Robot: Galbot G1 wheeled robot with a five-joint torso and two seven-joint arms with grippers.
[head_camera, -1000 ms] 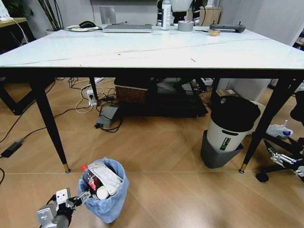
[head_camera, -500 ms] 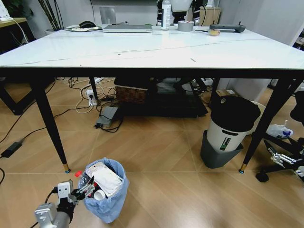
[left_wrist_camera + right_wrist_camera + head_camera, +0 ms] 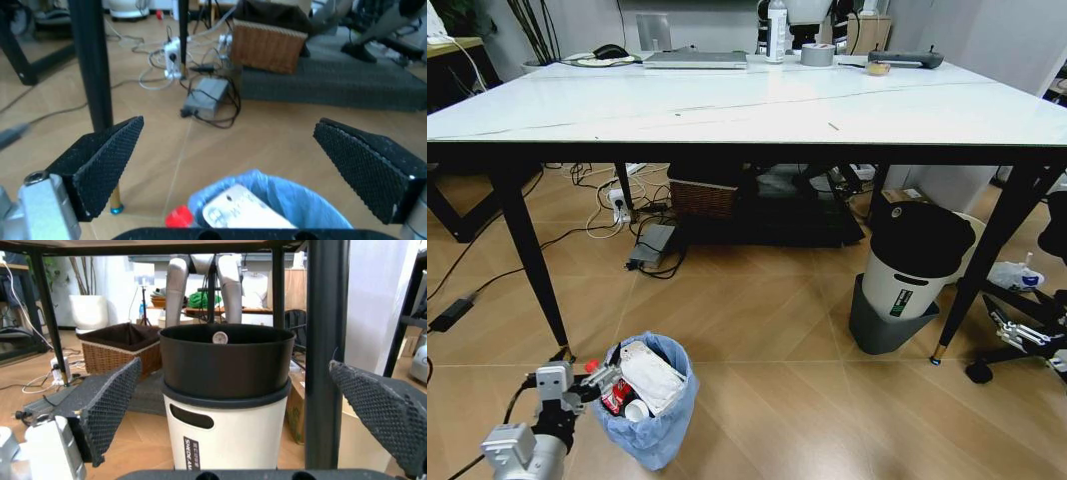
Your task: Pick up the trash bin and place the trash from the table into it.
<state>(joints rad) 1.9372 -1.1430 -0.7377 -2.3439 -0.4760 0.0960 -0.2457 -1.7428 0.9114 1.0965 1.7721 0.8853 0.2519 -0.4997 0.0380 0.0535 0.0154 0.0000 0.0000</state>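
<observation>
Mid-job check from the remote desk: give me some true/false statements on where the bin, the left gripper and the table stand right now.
1. The trash bin stands on the floor beside a table leg. True.
2. The left gripper is shut on the bin's rim. False: in the left wrist view its pads are spread wide, with the bin between and beyond them.
3. The bin already holds wrappers and other litter. True.
4. The table is covered in crumpled tissues. False: its near part is bare; a laptop and tape roll sit at the far edge.
5. The right gripper faces the white-and-black cylinder, open. True.
</observation>
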